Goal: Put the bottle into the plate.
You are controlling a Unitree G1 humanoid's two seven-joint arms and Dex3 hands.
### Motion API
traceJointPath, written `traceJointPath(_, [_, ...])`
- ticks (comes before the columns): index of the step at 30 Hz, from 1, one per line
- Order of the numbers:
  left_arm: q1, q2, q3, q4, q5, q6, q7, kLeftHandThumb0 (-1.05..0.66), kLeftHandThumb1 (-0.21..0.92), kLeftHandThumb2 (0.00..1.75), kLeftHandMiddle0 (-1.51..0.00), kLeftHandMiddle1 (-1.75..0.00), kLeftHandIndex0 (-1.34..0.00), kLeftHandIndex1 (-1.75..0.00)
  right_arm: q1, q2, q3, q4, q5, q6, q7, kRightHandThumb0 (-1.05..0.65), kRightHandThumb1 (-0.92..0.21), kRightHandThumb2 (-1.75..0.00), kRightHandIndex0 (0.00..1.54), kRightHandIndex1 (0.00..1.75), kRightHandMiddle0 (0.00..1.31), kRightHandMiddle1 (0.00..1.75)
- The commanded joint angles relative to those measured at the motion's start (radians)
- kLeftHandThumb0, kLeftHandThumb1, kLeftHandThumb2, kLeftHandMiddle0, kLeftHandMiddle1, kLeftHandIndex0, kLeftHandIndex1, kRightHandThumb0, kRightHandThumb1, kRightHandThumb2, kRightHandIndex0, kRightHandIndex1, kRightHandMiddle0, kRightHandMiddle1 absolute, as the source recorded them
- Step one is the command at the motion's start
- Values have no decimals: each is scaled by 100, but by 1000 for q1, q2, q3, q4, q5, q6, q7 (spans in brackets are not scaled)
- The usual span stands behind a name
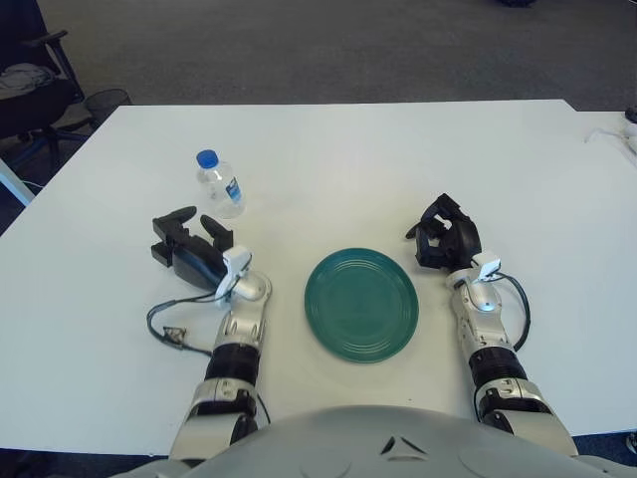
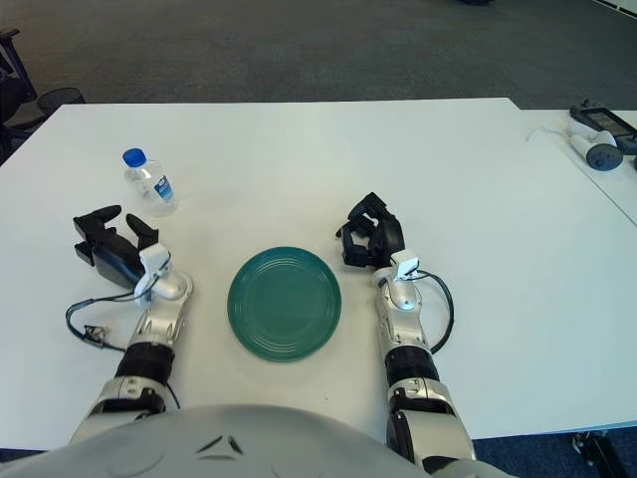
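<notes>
Bottle (image 1: 219,185) upright in the upper left of the white desk (image 1: 348,159), blue cap on, well apart from the green plate (image 1: 360,304) at lower centre. Left hand (image 1: 189,251) sits just below-left of the bottle, not touching it, fingers (image 1: 177,216) spread, holding nothing. Right hand (image 1: 446,237) shows just right of the plate's upper edge, fingers curled in, nothing in them. Plate holds nothing.

White table (image 1: 398,159) filling most of the view. Dark grey carpet (image 1: 328,50) running beyond its far edge. Black office chair (image 1: 30,80) sitting far left, wire waste basket (image 1: 105,103) standing beside it.
</notes>
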Motion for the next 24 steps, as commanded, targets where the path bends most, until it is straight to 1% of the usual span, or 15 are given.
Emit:
traceJointPath(1, [-103, 38, 45, 92, -59, 27, -46, -36, 92, 52, 0, -175, -20, -175, 93, 36, 4, 151, 8, 77, 6, 0, -21, -131, 81, 136, 54, 175])
traceJointPath(4, [-141, 55, 62, 133, -76, 31, -50, -36, 92, 51, 0, -175, -20, -175, 87, 37, 2, 160, 6, 76, 2, 0, -21, -131, 81, 135, 55, 175])
traceJointPath(9, [-174, 73, 74, 170, -91, 26, -59, -36, 92, 51, -1, -175, -20, -175, 81, 36, -1, 169, 7, 77, 1, 0, -21, -131, 82, 134, 55, 175])
traceJointPath(12, [-195, 109, 85, 192, -104, 25, -91, -36, 92, 51, -1, -175, -20, -175, 77, 36, -1, 173, 6, 81, 0, 0, -21, -131, 83, 133, 56, 175])
traceJointPath(13, [-201, 120, 87, 200, -108, 25, -101, -53, 92, 54, 0, -169, -13, -175, 75, 35, -1, 175, 6, 82, 1, 0, -20, -131, 83, 131, 56, 175])
traceJointPath(14, [-204, 125, 87, 206, -110, 24, -106, -65, 92, 56, 0, -164, -8, -175, 73, 35, -2, 178, 6, 82, 1, 0, -20, -131, 84, 130, 57, 175])
traceJointPath(15, [-209, 134, 89, 213, -113, 24, -115, -69, 92, 57, 0, -163, -6, -175, 72, 34, -2, 180, 6, 83, 2, 0, -20, -131, 84, 130, 57, 175])
traceJointPath(16, [-219, 150, 91, 226, -118, 23, -131, -75, 92, 58, 0, -155, -4, -175, 70, 34, -2, 183, 6, 84, 2, 0, -20, -131, 84, 129, 57, 175])
traceJointPath(17, [-225, 161, 93, 235, -122, 22, -143, -78, 92, 58, 0, -150, -3, -175, 69, 34, -2, 185, 6, 85, 2, 0, -20, -131, 84, 129, 57, 175])
traceJointPath(19, [-239, 182, 95, 260, -129, 17, -167, -85, 92, 58, 0, -130, -1, -175, 67, 33, -3, 189, 7, 85, 3, 0, -20, -131, 85, 128, 58, 175])
traceJointPath(22, [-256, 204, 94, 304, -135, 1, -190, -91, 92, 57, 0, -113, 0, -169, 65, 33, -6, 196, 8, 84, 5, 0, -19, -131, 85, 128, 58, 175])
traceJointPath(23, [-262, 212, 93, 320, -137, -6, -197, -93, 92, 55, 0, -107, 0, -161, 65, 33, -6, 198, 8, 83, 5, 0, -19, -131, 85, 128, 58, 175])
traceJointPath(24, [-266, 219, 88, 338, -136, -16, -205, -95, 92, 51, 0, -98, 0, -148, 64, 33, -7, 200, 10, 83, 7, 0, -19, -132, 85, 128, 58, 175])
